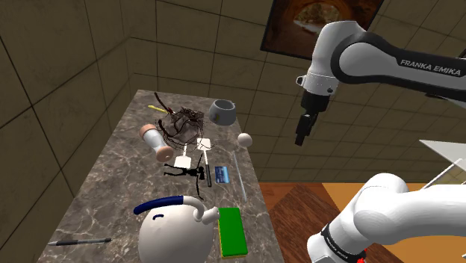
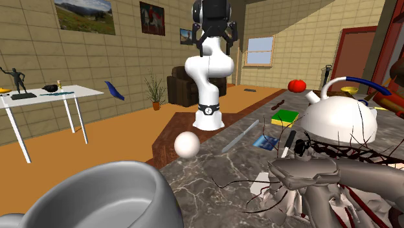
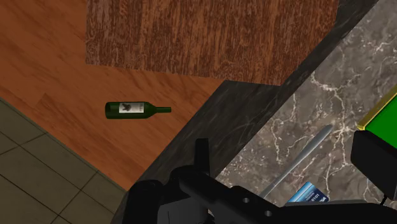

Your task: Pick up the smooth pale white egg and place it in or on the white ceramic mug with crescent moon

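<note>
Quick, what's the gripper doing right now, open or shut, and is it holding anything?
Gripper: open, holding nothing; the egg is apart from it.

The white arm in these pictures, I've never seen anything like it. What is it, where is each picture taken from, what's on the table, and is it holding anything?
It is a robot arm with a black two-fingered tool for grasping. One picture looks down from beside the arm, one faces the arm across the table, and one looks out from a camera on the tool itself. On the marble table lie a white egg, a grey mug, a white teapot, a green block, a pen and a tangle of twigs. The tool is open, holds nothing and hangs just off the table's edge.
</note>
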### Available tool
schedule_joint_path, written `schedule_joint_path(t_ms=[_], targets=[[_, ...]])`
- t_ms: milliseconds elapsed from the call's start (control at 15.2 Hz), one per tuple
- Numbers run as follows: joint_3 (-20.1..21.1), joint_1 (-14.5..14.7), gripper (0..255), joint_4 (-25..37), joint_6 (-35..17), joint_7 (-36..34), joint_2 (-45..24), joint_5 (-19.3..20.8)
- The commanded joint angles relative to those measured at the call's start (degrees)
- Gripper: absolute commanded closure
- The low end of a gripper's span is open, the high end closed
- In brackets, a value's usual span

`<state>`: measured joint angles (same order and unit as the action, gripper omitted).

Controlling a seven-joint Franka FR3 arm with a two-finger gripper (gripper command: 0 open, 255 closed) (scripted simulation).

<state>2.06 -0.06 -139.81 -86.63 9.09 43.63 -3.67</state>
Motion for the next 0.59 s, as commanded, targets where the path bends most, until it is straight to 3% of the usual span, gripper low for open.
schedule_joint_path(t_ms=[0,528], targets=[[0.00,0.00,0,0.00,0.00,0.00,0.00,0.00],[-2.46,-0.52,0,-3.12,-18.79,6.14,-10.77,2.62]])
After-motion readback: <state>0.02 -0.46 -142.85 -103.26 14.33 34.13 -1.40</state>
